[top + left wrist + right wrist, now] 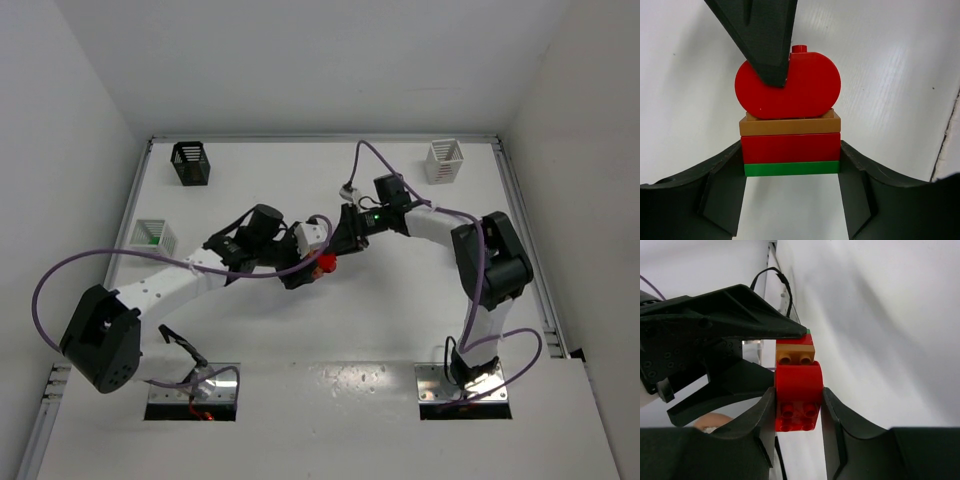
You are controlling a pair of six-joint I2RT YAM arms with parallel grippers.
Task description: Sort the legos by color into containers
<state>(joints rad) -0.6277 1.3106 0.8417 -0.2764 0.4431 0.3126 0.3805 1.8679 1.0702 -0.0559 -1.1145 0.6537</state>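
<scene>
Where the two arms meet over the middle of the white table [390,320], the top external view shows the left gripper [303,274] and the right gripper [337,252] tip to tip. A multicolour stack of plastic lego bricks [325,264] sits between them; only its red part and some of its tan part show here. A black slatted square basket [190,164] stands well beyond the left gripper, to its left. A white slatted square basket [446,161] stands well beyond the right gripper, to its right. A second white slatted basket [153,236], with green showing inside, sits well to the left of the left gripper, beside that arm.

Left wrist view: the left gripper is closed on the stack. Its two fingers press opposite ends of the red rectangular brick [790,148] and the thin green plate [791,168] joined to it on the palm side. Beyond the fingertips, a tan brick [790,125] sits against the red one, followed by a red rounded brick [810,85]. One black finger [765,35] of the right gripper lies against the rounded brick's face.

Right wrist view: the right gripper is closed on the red rounded brick, with one finger touching each side. The tan brick and a sliver of green lie just beyond the fingertips, at the tips of the left gripper's fingers [740,315].
</scene>
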